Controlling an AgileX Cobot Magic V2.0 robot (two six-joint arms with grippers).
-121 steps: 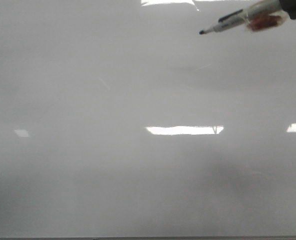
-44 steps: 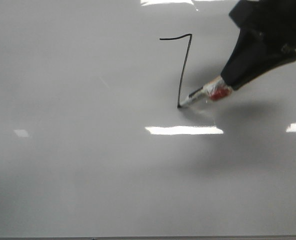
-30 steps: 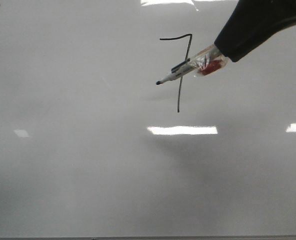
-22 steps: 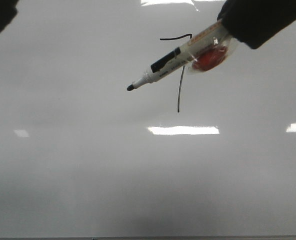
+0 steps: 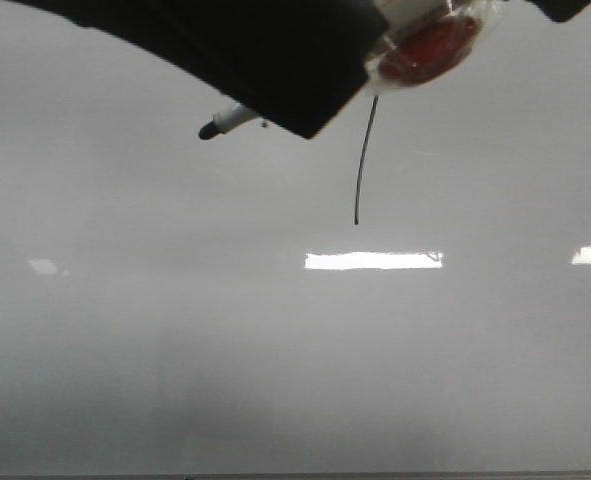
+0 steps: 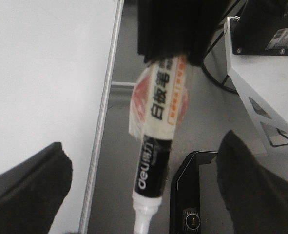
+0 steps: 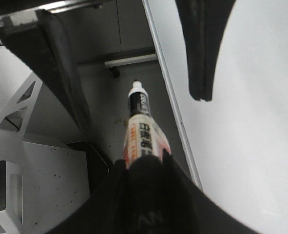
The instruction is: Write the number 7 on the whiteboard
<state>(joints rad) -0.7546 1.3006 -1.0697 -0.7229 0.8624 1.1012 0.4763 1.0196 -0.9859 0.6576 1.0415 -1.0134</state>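
The number 7 (image 5: 361, 165) sits in the upper middle of the whiteboard (image 5: 295, 360), but from the front I see only its long, gently curved downstroke; the top bar is hidden behind a dark arm crossing the top of the view. The stroke ends cleanly above the bright light reflection (image 5: 373, 261), thin and black with no visible smear. I judge the writing finished, so the step in hand is bringing the open left gripper around the pen, held off the board by the right, to take it over.

The marker (image 5: 230, 120) pokes its dark tip out to the left of that arm, and nothing shows it touching the board. Its taped, red-labelled rear end shows near the top of the stroke. In the right wrist view the right gripper (image 7: 146, 168) is clamped around the marker's rear barrel, tip pointing away, with the board's edge running beside it. In the left wrist view the same pen hangs between the wide-spread dark fingers (image 6: 31, 187) of the left gripper (image 6: 146, 195), whose jaws stand apart and hold nothing; the pen passes between them untouched.

To do this well I keep the right grip firm and hold the tip away from the glossy surface until the left gripper has the pen, so no stray line crosses the digit. With the pen running between the left fingers, I would move slowly and watch both wrist views, since a knock could twist it in the grip.
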